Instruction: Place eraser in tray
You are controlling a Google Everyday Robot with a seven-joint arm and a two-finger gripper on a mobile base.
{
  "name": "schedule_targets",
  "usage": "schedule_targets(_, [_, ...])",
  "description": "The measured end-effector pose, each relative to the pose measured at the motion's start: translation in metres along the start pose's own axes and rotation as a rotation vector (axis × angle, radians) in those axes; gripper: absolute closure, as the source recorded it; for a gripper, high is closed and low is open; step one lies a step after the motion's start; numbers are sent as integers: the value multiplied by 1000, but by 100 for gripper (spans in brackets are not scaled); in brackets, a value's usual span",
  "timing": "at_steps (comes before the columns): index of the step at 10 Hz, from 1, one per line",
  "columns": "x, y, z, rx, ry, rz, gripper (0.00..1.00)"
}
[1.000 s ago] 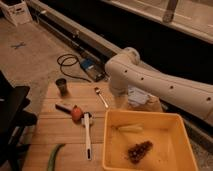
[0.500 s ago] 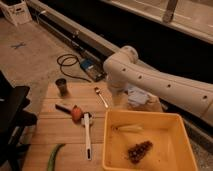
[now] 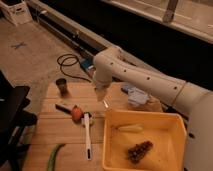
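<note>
- Camera view, nearest edge: we see one long green vegetable [image 3: 54,157] on the slatted wooden table [image 3: 47,132], its lower end cut off by the frame.
- Beside it to the right stands the single tray [image 3: 145,114], a bright yellow plastic bin with raised walls, its near corner also cut off. Two things lie inside: a dark knobbly cluster [image 3: 140,150] and a pale oblong piece [image 3: 130,128]. We cannot make out what either one is.
- Left of the tray lies one white-handled tool [image 3: 87,136], long and thin.
- At the tool's far end sits one orange ball [image 3: 76,114]. Just beside it on its left is the eraser [image 3: 63,106], a small dark oblong block flat on the wood, outside the tray.
- Farther back the gripper [image 3: 103,100] hangs over the table near the tray's far left corner, well apart from the eraser. Its fingers stand released with nothing between them, though their outline is hard to make out.
- One small dark cup [image 3: 62,86] stands upright at the far left of the table.
- A crumpled pale bundle [image 3: 136,95] is partly hidden behind the smooth white arm [image 3: 150,80].
- On the floor beyond, one black cable [image 3: 70,62] lies coiled.
</note>
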Motion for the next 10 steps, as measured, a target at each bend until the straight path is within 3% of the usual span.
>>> schedule_targets(3, [-23,-12,32,-15,-68,45,35])
schedule_targets(5, [-33,-15,45,-27,-86,63,35])
schedule_targets(6, [-53,-14,68,-48,-101,115,35])
schedule_targets(8, [-67,-11,74,-47,-92,102,35])
schedule_targets(10, [-64,-11,73,-46,-90,105,35])
